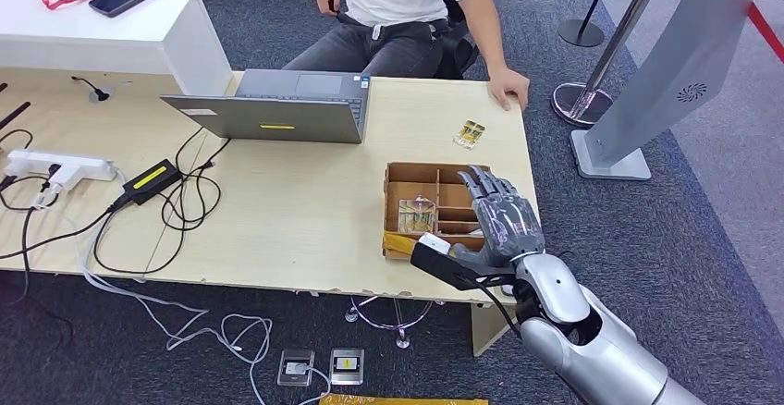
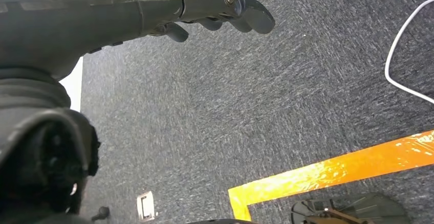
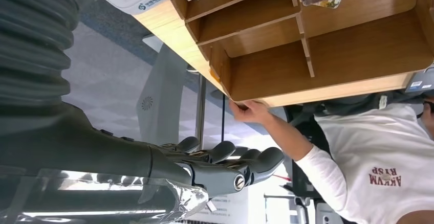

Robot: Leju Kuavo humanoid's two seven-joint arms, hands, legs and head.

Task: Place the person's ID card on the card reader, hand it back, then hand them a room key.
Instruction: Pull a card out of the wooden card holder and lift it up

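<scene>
A small gold-patterned card [image 1: 469,133] lies flat on the wooden table [image 1: 305,211], near its far right corner, between the open-topped wooden organizer box [image 1: 434,209] and the person's hand [image 1: 508,88] that rests on the table edge; whether it is the ID card or a room key cannot be told. It sits well apart from the right hand [image 1: 499,215], just beyond the box's far wall, while the hand hovers over the box's right-hand compartments with its fingers [image 3: 245,162] stretched out straight, side by side and holding nothing. A clear packet [image 1: 416,214] stands in one of the box's left compartments, beside the fingers without touching them. The left hand [image 2: 204,9] hangs over grey carpet [image 2: 286,106] crossed by orange tape [image 2: 327,170], its fingers slightly curled and holding nothing. Farther left on the table stand a grey laptop [image 1: 277,109] and a black power adapter [image 1: 151,181] with tangled cables.
</scene>
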